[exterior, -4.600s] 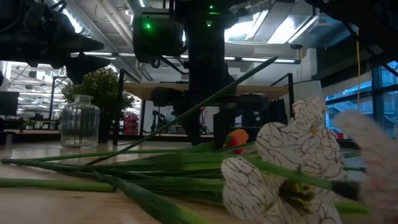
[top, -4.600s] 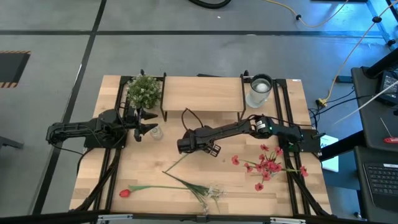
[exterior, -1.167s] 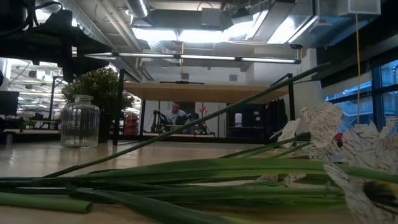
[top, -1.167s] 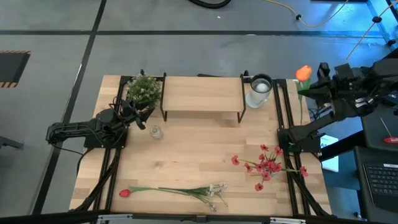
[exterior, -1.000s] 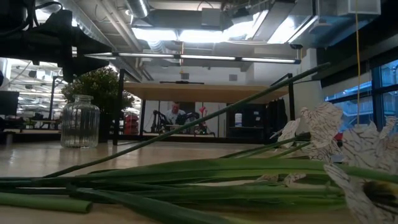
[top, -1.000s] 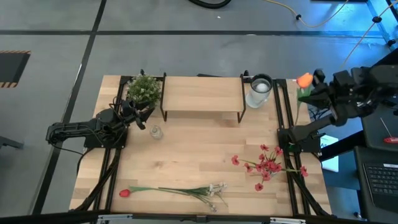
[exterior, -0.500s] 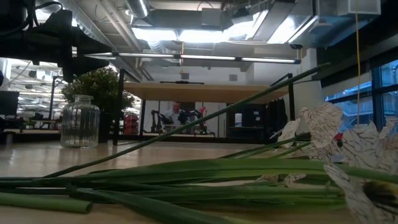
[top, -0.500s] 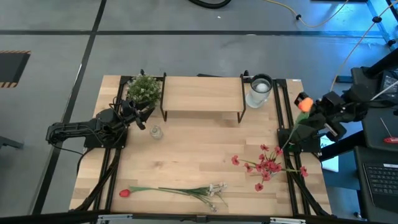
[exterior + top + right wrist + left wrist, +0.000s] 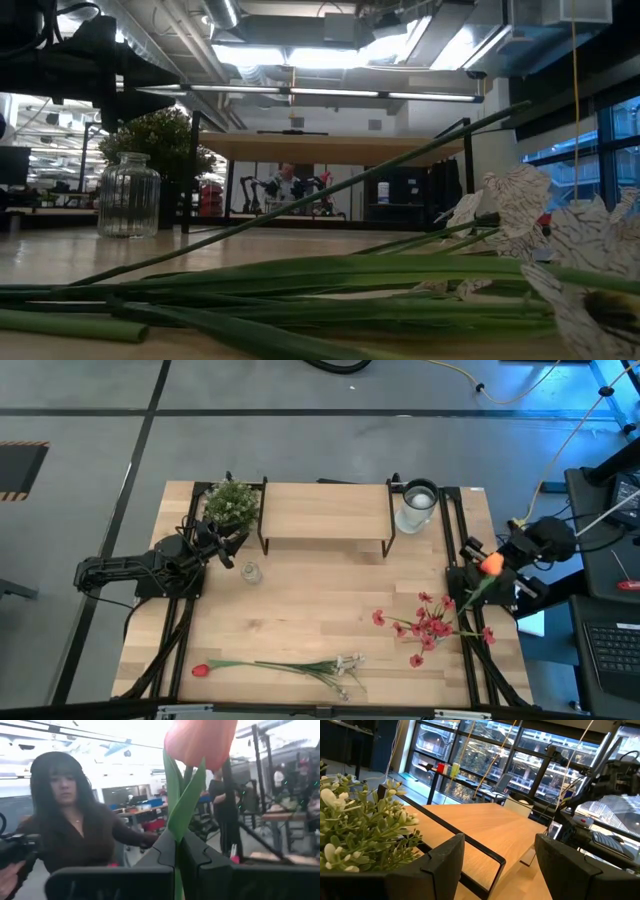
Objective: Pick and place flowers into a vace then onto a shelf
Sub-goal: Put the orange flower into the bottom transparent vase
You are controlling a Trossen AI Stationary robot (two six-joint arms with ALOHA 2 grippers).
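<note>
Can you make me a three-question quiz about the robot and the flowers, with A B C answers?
1. Where is the orange tulip?
A. lying beside the red tulip
B. in the right gripper, at the table's right edge
C. on the light-wood shelf

2. How many flowers stand in the small clear ribbed glass vase?
A. none
B. two
C. four

3. What are the left gripper's fingers doing?
A. squeezing a stem
B. holding the vase
C. open, holding nothing

Answers:
1 B: the right gripper is clamped on its green stem.
2 A: the vase is empty in the high view.
3 C: the left gripper shows a wide gap, facing the light-wood shelf.
</note>
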